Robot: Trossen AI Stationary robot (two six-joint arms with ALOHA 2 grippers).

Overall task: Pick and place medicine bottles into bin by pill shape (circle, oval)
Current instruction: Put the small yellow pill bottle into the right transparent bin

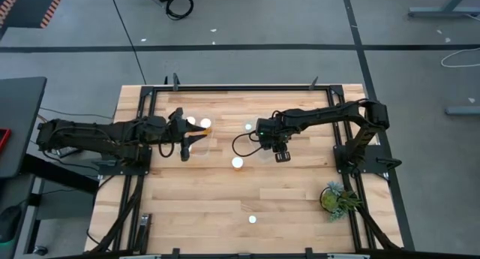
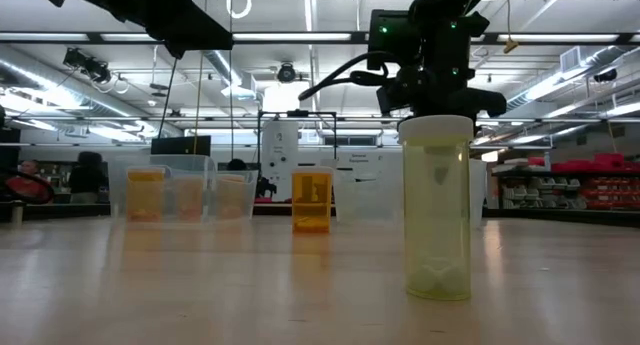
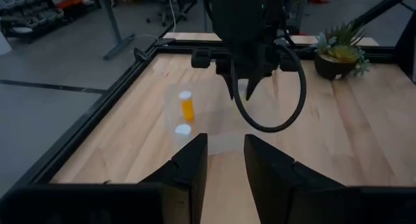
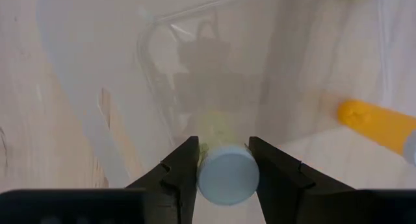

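Wooden table [image 1: 195, 206]: right end effector [image 4: 225, 164] grips white-capped bottle [image 4: 226, 173]; left end effector [image 3: 225, 160] parted, empty.

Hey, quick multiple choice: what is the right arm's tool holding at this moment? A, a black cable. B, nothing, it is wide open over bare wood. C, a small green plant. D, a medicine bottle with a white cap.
D: in the right wrist view the right tool has its two fingers pressed against either side of the white-capped medicine bottle, above a clear bin.
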